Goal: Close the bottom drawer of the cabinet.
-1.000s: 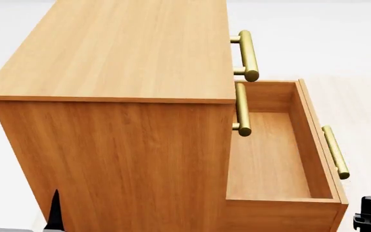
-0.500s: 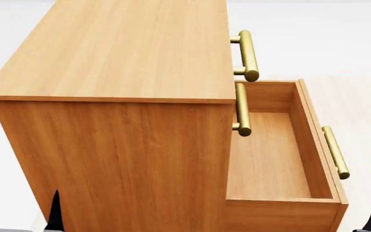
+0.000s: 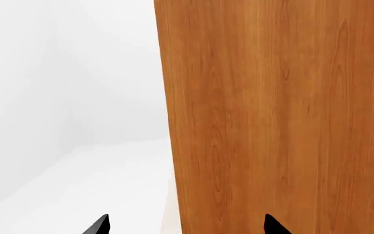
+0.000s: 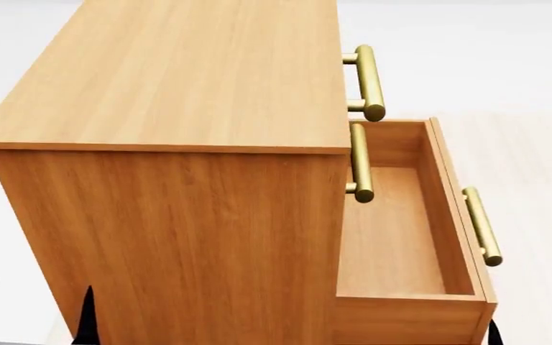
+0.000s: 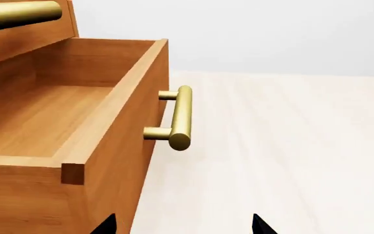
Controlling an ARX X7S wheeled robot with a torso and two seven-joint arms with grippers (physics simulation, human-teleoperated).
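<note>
The cabinet (image 4: 180,79) of orange-brown wood fills the head view. Its bottom drawer (image 4: 391,237) stands partly pulled out to the right, empty, with a brass bar handle (image 4: 482,226) on its front. My right gripper (image 4: 532,335) is open, only its two dark tips showing low beside the drawer's near front corner. In the right wrist view the drawer (image 5: 57,122) and its handle (image 5: 180,117) lie ahead of the open right gripper (image 5: 182,226). My left gripper (image 4: 31,320) is open and empty at the cabinet's near left corner, facing the cabinet side (image 3: 278,117) in its wrist view (image 3: 187,228).
The top drawer's handle (image 4: 369,79) and the middle drawer's handle (image 4: 359,162) stick out over the open drawer; both those drawers are shut. Pale wood floor (image 5: 291,136) lies right of the drawer front, and white floor (image 3: 76,185) left of the cabinet.
The bottom drawer has slid a little way into the cabinet, its front and handle shifting left. My right gripper has dropped lower in the head view and moved left with it.
</note>
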